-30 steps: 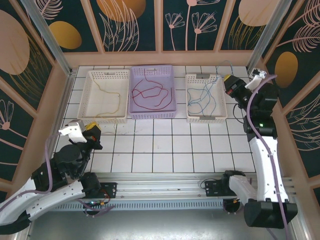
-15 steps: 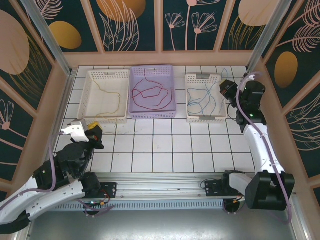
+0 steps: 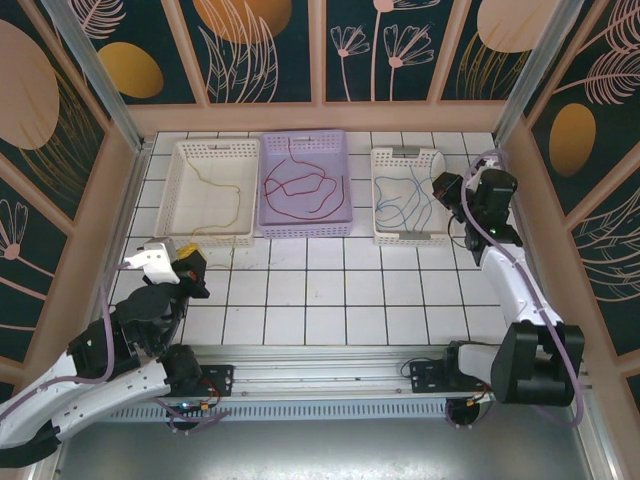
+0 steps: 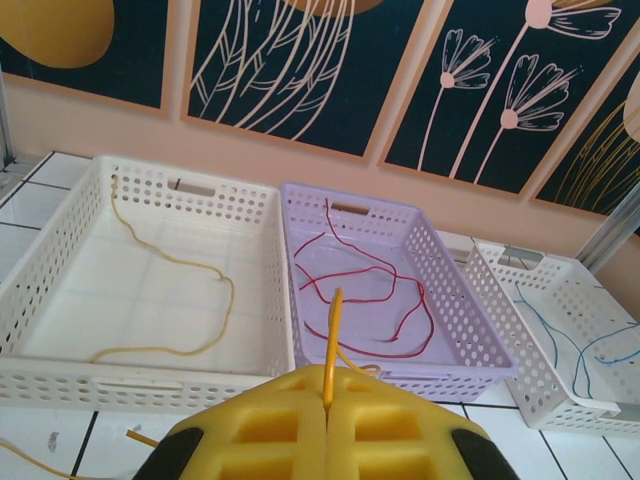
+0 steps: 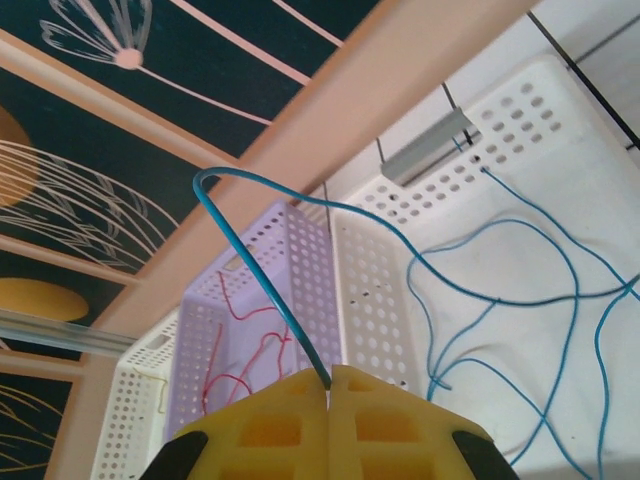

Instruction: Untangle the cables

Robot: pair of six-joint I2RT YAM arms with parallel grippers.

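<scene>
Right wrist: right claw (image 5: 328,376) clamps blue cable (image 5: 264,290), left claw (image 4: 327,380) clamps yellow cable (image 4: 334,335); sorting stage, next judged deposit and release.

**Three Views, One Basket Row**

The top camera looked steeply down from high and far off. The left wrist camera sat low, facing the back wall (image 4: 300,60) over the left gripper (image 4: 327,388). The right wrist camera, nearer and tilted, peered over the right gripper (image 5: 328,386). All three shared the purple basket (image 3: 305,229).
</scene>
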